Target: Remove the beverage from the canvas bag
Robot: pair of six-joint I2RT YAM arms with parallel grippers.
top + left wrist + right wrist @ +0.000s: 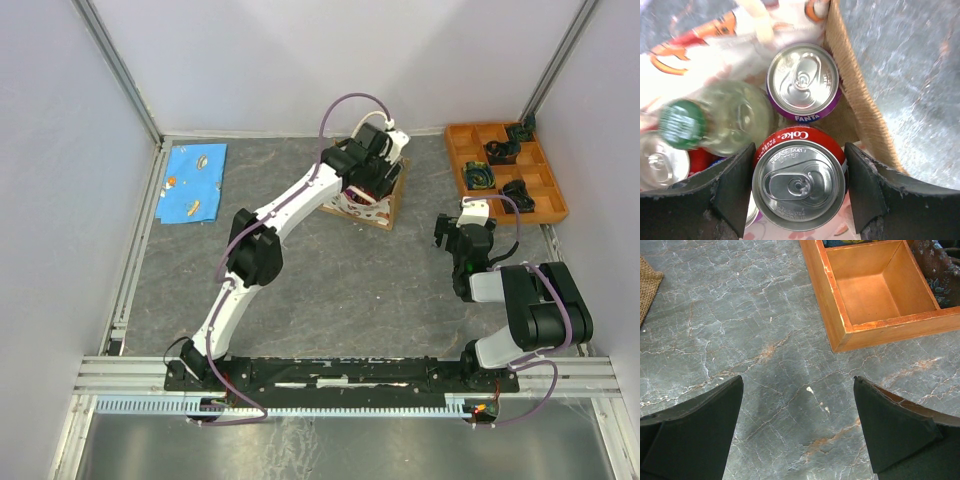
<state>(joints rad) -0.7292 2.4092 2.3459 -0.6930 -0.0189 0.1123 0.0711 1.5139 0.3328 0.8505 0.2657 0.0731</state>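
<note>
White arm links (300,198), black joints (254,256), mauve cables (352,97); left hand (800,150) fingers (729,196) black, scuffed.

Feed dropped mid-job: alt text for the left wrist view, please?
The left end effector flanks a red aluminium Coke can, fingers against its sides, inside the cream canvas bag, beside a purple Fanta can and green-capped clear bottle.

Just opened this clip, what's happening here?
The left arm is down in the canvas bag, its tool closed around an upright Coke can, which sits inside beside a Fanta can and a green-capped bottle. The right tool hangs open over the table near the orange tray, holding nothing.
</note>
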